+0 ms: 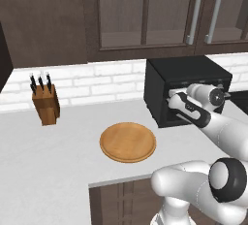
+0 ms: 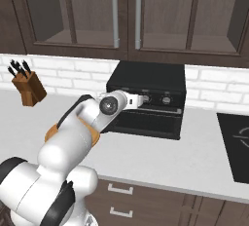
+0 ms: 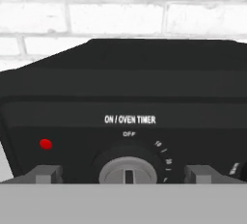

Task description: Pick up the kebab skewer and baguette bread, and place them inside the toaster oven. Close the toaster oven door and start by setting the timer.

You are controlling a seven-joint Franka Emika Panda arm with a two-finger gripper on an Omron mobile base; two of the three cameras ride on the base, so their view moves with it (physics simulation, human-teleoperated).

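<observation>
The black toaster oven [image 1: 184, 71] [image 2: 146, 81] stands on the counter against the brick wall. In the right base view its door [image 2: 146, 121] stands upright against the front. My gripper [image 2: 140, 100] [image 1: 171, 104] is up at the oven's knob row. In the hand view the knob [image 3: 128, 171] marked ON / OVEN TIMER points at OFF, and my gripper [image 3: 123, 175] is open, with a fingertip [image 3: 48, 174] on either side of the knob and not touching it. A red lamp [image 3: 46, 144] glows to the knob's left. The kebab skewer and baguette bread are hidden.
A round wooden plate [image 1: 128, 142] lies bare on the counter left of the oven. A knife block [image 1: 46, 104] [image 2: 28, 87] stands at the far left by the wall. A black cooktop [image 2: 236, 142] sits at the right. Wall cabinets [image 2: 126, 10] hang above.
</observation>
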